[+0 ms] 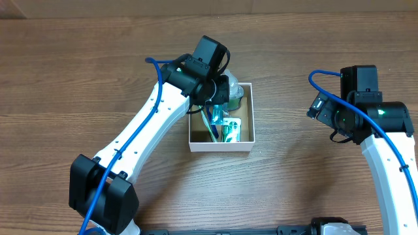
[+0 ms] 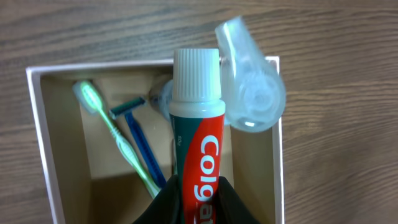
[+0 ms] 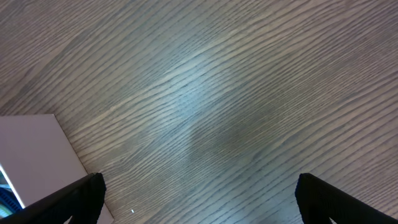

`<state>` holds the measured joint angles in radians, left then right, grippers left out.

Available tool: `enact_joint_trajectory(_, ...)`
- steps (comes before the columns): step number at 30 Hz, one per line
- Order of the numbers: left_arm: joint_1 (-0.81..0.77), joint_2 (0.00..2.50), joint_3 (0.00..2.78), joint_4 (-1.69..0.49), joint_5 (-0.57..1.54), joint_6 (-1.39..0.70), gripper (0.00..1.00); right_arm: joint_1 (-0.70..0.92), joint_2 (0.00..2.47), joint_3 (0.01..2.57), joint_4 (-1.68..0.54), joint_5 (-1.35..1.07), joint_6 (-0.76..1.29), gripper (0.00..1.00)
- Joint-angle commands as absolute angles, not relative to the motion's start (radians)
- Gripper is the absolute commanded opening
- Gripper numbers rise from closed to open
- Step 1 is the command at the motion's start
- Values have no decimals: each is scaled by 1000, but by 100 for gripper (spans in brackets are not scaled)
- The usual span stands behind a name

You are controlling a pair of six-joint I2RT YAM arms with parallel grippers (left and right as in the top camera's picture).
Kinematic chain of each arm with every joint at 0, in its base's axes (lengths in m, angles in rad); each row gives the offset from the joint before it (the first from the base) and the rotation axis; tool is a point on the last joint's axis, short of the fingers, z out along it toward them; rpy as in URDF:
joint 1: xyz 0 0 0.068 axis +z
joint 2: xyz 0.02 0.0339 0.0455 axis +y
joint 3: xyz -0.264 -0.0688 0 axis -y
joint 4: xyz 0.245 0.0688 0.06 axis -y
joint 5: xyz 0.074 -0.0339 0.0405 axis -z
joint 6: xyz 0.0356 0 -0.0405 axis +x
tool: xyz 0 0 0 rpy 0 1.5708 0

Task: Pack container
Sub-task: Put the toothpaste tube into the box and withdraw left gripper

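left claw [image 2: 199, 190] grips toothpaste [image 2: 198, 124] over box [image 2: 37, 124] | right claw [image 3: 199, 193] open, empty | lower flat beside razor [image 2: 140, 146] before releasing

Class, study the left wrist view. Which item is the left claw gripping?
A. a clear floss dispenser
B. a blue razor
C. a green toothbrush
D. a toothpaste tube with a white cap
D: the toothpaste tube stands clamped in the left claw, while the toothbrush and razor lie loose inside the container.
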<state>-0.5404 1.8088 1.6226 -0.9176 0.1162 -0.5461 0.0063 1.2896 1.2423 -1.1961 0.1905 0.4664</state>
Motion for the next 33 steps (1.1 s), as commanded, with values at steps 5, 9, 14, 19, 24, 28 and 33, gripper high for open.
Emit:
enact_joint_trajectory(5,-544,1821,1638,-996,33,-592,18,2,1281,1264,-1191,201,465,100)
enact_joint_trajectory(9,-544,1821,1638,-1005,33,-592,25,2,1281,1264,-1191,201,465,100)
enact_joint_trajectory(14,-536,1821,1638,-1005,34,-591,67,2,1281,1264,-1191,201,465,100)
enact_joint_trajectory(19,-494,1821,1659,-999,34,-575,68,2,1281,1264,-1191,201,465,100)
enact_joint_trajectory(24,-342,1815,1741,-1077,38,-553,73,2,1281,1264,-1191,201,465,100)
enact_joint_trajectory(28,-226,1815,1752,-1127,33,-538,92,2,1281,1264,-1191,201,465,100)
enact_joint_trajectory(33,-85,1816,1751,-1204,33,-538,100,2,1281,1264,-1191,201,465,100)
